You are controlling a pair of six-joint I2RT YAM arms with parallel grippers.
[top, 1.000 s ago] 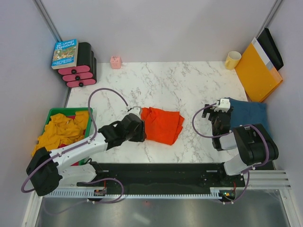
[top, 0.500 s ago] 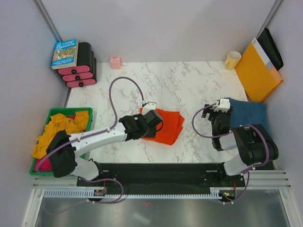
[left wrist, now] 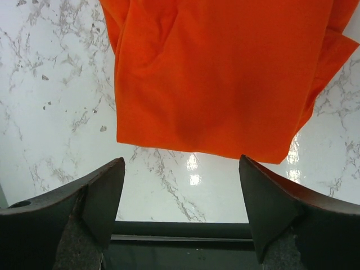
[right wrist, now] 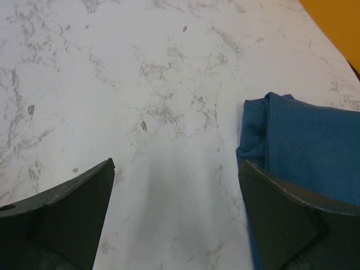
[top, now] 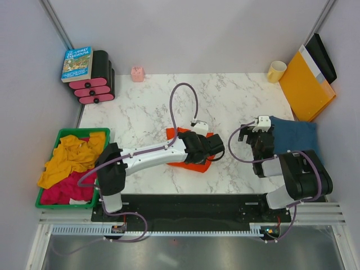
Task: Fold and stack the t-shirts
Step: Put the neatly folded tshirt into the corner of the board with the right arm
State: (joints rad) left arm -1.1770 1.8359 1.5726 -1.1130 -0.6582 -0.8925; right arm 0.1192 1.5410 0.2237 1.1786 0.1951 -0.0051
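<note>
The bright orange-red t-shirt [top: 197,165] lies folded at the table's middle, mostly hidden under my left arm in the top view. My left gripper [top: 216,148] hovers at its front edge, open. In the left wrist view the orange t-shirt [left wrist: 225,79] lies flat just beyond the open left gripper [left wrist: 181,169], with bare marble between the fingers. The denim-blue t-shirt [top: 295,135] lies folded at the right. My right gripper [top: 254,134] stands open just left of it. In the right wrist view the blue t-shirt [right wrist: 306,146] reaches past the right finger of the empty right gripper [right wrist: 175,169].
A green bin [top: 84,131] with yellow and pink clothes sits at the left edge. A book [top: 77,63] on pink-and-black cases stands back left, with a small pink object [top: 137,73] beside it. A yellow mug [top: 276,71] and an orange-yellow envelope [top: 306,84] are back right.
My left arm swept rightward across the orange t-shirt, and its jaws have opened wider. The shirt lies much as before. The right arm has not moved.
</note>
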